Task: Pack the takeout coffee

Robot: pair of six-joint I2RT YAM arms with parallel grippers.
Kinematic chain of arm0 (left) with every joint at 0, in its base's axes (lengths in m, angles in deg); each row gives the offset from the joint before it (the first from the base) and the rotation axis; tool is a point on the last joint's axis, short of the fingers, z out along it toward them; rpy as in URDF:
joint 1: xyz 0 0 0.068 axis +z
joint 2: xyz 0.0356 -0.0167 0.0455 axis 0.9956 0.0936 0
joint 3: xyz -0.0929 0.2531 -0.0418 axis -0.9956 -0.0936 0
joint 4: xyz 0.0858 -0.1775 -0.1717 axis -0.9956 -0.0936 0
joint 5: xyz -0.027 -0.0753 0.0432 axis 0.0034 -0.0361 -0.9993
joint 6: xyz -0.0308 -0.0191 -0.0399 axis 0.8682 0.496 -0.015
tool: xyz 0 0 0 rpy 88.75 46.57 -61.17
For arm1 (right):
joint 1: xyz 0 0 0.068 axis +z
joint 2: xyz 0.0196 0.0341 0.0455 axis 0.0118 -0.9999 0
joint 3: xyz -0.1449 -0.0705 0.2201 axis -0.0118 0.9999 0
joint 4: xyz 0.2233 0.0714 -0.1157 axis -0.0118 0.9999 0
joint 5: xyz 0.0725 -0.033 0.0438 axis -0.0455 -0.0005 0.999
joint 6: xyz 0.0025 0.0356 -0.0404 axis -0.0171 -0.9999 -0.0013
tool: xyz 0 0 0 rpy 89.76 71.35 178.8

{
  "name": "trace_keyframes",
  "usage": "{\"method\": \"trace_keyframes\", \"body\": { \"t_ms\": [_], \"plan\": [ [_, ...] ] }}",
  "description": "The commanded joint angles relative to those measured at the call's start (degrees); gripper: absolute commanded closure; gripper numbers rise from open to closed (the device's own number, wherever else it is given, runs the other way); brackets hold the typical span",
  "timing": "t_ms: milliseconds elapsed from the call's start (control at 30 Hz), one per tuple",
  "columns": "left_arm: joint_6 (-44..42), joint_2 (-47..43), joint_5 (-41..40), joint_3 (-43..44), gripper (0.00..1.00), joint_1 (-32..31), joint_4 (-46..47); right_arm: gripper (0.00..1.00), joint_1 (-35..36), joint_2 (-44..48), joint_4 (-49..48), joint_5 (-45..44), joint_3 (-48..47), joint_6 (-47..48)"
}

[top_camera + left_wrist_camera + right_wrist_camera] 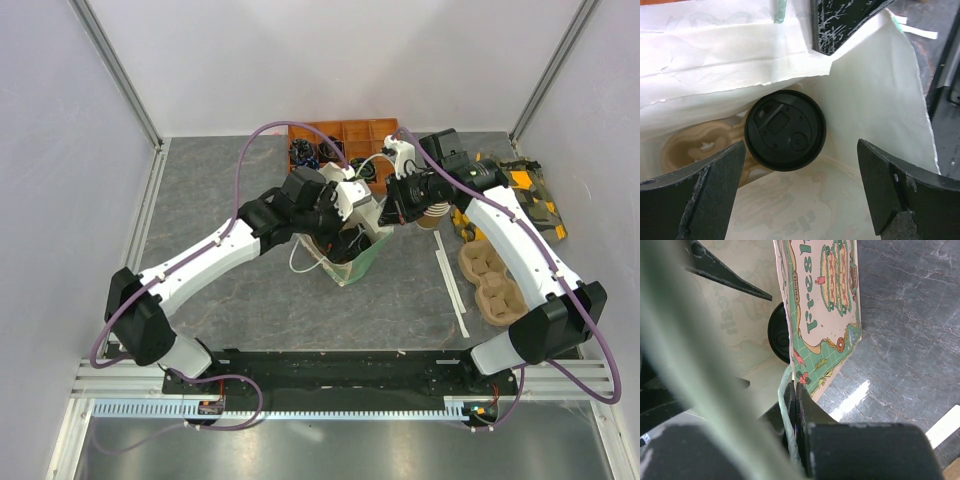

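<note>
Left gripper hangs over the mouth of the paper bag with its jaws spread wide and nothing between them. In the left wrist view its two dark fingers frame the bag's white inside. Between them and lower down, the takeout coffee stands upright in a brown pulp tray inside the bag, close to one inner wall. Only its round black lid shows, and neither finger touches it.

The bag stands open near the middle of the grey table, with its green printed side facing the near edge. Behind it, at the far edge, sits an orange compartment bin.

Just right of the bag, the right gripper is clamped tight on the bag's paper wall at the rim, jaws fully together around the paper. In the right wrist view the black lid shows past the printed wall.

Further right stands a stack of lidless cups, with a brown pulp tray nearer the arm bases and a camouflage-patterned object at the table's right side.
</note>
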Motion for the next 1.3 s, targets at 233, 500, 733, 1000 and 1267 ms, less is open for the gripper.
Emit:
{"method": "trace_keyframes", "body": {
  "t_ms": [233, 500, 733, 1000, 1267],
  "plan": [
    [4.91, -3.64, 6.55, 6.06, 0.00, 4.21, -0.26, 1.00, 0.17, 0.70, 0.00, 0.63, -1.82, 5.76],
    [7.46, -4.26, 6.64, 6.68, 0.00, 5.09, 1.67, 1.00, 0.17, -0.61, 1.67, 2.03, -3.84, 7.70],
    [10.98, -4.35, 5.76, 7.20, 0.00, 6.50, 4.31, 1.00, 0.52, -2.11, 3.34, 2.65, -5.86, 8.67],
    [17.39, -5.92, 7.78, 2.73, 0.03, 7.20, 12.99, 1.00, 1.31, -3.34, 3.43, 2.74, -7.44, 8.32],
    [22.32, -7.77, 7.69, 1.57, 0.03, 8.87, 19.43, 1.00, 1.66, -4.30, 3.87, 2.74, -8.85, 8.67]
  ]
}}
